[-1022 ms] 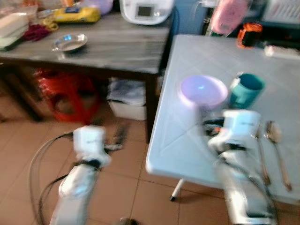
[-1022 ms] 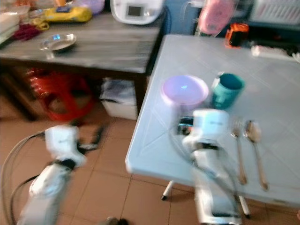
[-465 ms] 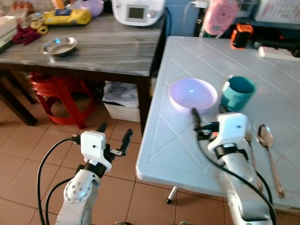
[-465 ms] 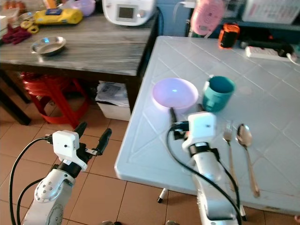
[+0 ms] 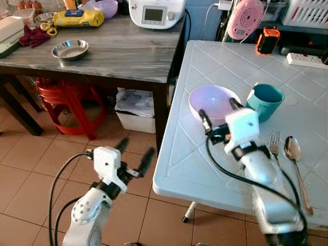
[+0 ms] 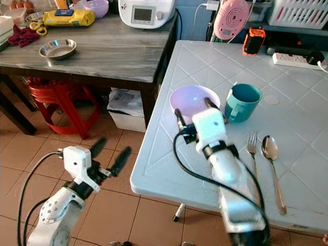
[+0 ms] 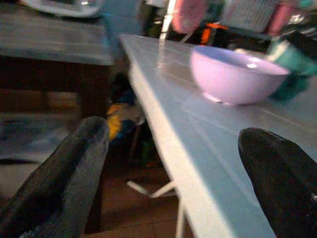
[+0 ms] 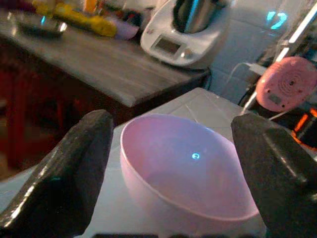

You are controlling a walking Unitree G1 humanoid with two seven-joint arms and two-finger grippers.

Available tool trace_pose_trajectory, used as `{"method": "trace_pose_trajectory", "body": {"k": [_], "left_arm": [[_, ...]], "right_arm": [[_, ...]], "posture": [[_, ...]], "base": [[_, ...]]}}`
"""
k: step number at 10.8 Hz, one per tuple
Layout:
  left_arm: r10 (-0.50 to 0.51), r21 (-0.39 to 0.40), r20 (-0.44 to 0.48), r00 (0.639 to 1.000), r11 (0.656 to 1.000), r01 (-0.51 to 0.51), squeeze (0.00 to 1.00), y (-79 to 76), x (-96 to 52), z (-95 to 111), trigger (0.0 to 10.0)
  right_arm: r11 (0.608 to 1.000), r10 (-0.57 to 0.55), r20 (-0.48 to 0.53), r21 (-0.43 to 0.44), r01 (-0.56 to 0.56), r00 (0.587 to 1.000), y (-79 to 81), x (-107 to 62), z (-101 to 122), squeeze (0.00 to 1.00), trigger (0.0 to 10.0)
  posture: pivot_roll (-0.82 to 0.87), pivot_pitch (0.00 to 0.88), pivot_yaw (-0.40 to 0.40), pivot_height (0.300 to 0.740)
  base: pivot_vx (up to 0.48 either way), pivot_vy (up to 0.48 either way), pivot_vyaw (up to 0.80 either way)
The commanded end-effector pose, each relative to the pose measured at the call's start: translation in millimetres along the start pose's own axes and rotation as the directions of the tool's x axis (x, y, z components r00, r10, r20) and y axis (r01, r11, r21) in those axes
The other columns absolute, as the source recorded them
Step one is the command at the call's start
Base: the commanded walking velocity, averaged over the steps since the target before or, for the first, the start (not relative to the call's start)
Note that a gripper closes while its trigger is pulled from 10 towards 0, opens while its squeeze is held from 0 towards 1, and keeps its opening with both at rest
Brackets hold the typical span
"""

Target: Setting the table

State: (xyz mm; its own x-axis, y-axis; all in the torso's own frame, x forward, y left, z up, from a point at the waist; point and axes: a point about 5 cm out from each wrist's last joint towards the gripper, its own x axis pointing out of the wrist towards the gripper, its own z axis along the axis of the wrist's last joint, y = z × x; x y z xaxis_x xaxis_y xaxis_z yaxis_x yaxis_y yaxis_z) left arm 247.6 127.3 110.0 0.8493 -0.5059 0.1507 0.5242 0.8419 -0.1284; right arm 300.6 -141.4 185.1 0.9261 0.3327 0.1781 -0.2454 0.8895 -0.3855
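From the head cameras, a lilac bowl sits upright, mouth up, on the pale tiled table, near its left edge. A teal mug stands just beside the bowl, handle toward it. A fork and a spoon lie side by side nearer the front edge, their long axes running front to back, heads pointing away from the robot. The right gripper reaches over the table with its fingers spread wide, one on each side of the bowl's near rim. The left gripper hangs over the floor left of the table, fingers apart and empty.

In the left wrist view, the bowl rests beyond the table's edge.

In the right wrist view, the bowl lies between the parted fingers; contact cannot be told.
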Motion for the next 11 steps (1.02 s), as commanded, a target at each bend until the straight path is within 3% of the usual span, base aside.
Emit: {"method": "trace_pose_trajectory", "body": {"k": [1,5,9,11], "left_arm": [[-0.048,0.010,0.001,0.999,0.999,0.048,0.00,-1.4,0.0,0.9,10.0],[-0.099,0.045,-0.019,0.995,0.994,0.100,0.00,-1.2,0.3,-2.5,10.0],[-0.103,0.058,-0.017,0.994,0.993,0.104,0.00,-0.1,-0.5,0.1,10.0],[-0.102,0.061,-0.015,0.995,0.993,0.103,0.00,-0.1,-0.9,0.4,10.0]], "right_arm": [[0.998,0.044,-0.044,-0.031,-0.045,0.998,0.1,4.7,-3.3,0.00,10.0],[0.974,0.181,-0.160,-0.107,-0.200,0.970,-18.2,25.7,-8.8,0.00,10.0],[0.904,0.351,-0.276,-0.149,-0.401,0.895,-15.7,38.3,-24.0,0.00,10.0],[0.871,0.379,-0.345,-0.180,-0.456,0.859,-13.7,35.8,-36.8,0.00,10.0]], "posture": [[-0.08,0.157,0.034,0.740],[-0.09,0.170,0.035,0.740],[-0.07,0.171,0.034,0.740],[-0.07,0.168,0.029,0.740]], "base": [[0.000,0.000,0.00],[0.000,0.000,0.00],[0.000,0.000,0.00],[0.000,0.000,0.00]]}}
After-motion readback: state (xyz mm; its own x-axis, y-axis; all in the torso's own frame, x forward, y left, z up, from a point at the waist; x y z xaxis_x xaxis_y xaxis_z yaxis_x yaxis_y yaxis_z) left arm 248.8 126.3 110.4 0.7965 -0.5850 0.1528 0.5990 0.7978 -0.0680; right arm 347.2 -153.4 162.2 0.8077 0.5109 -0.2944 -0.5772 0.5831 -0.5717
